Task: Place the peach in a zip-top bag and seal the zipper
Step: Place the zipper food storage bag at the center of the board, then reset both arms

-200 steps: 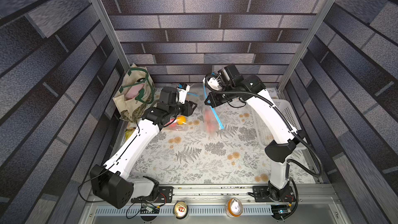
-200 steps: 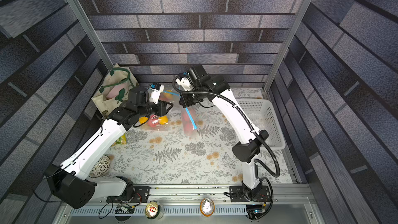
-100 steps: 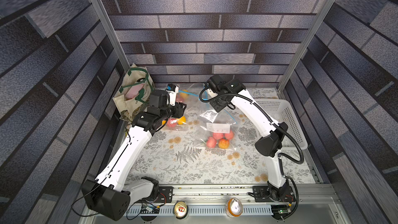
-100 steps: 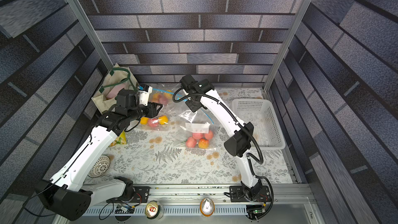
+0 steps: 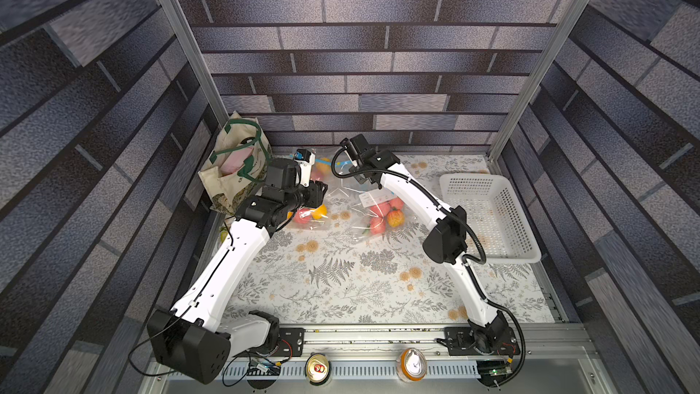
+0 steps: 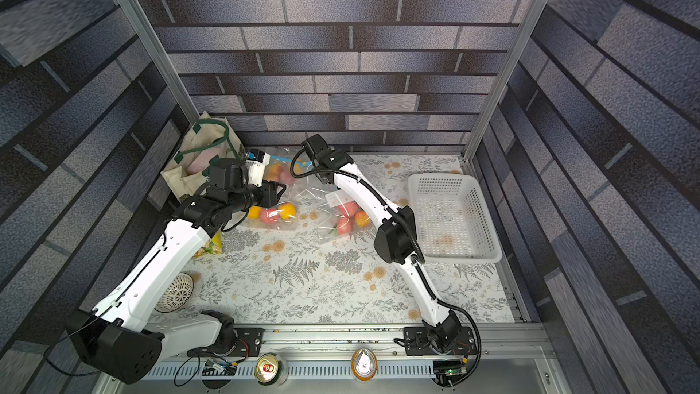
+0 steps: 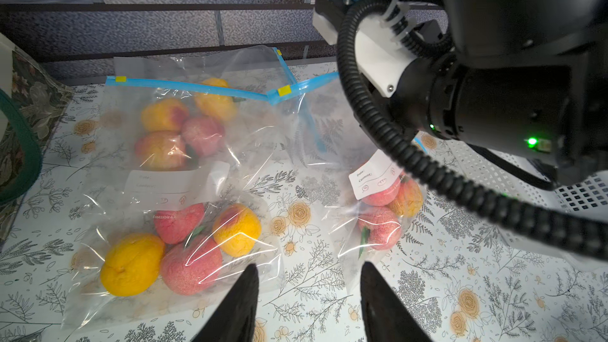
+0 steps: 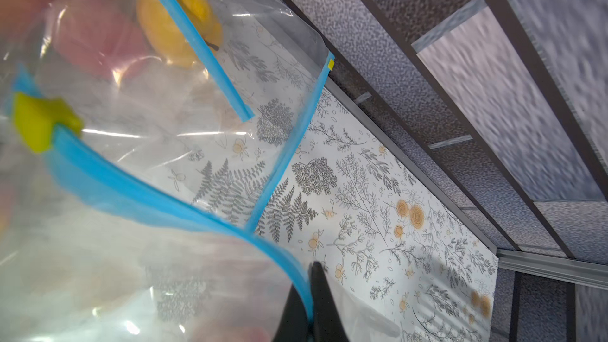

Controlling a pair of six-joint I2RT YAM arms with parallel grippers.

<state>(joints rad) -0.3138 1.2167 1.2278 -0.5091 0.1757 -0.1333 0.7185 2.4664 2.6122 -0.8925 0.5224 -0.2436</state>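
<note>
Though half-wide and empty, left pincer beside fruit bags; right pincer tight on zipper.

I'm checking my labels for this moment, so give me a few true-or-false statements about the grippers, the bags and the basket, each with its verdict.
1. The right gripper is shut on the blue zipper strip of a zip-top bag. True.
2. The left gripper holds a peach. False: its jaws stand open with nothing between them.
3. The white basket holds a bag of fruit. False: no bag is in it, and the bagged peaches lie on the floral table.
4. A tote with green handles stands beside the left arm. True.
</note>
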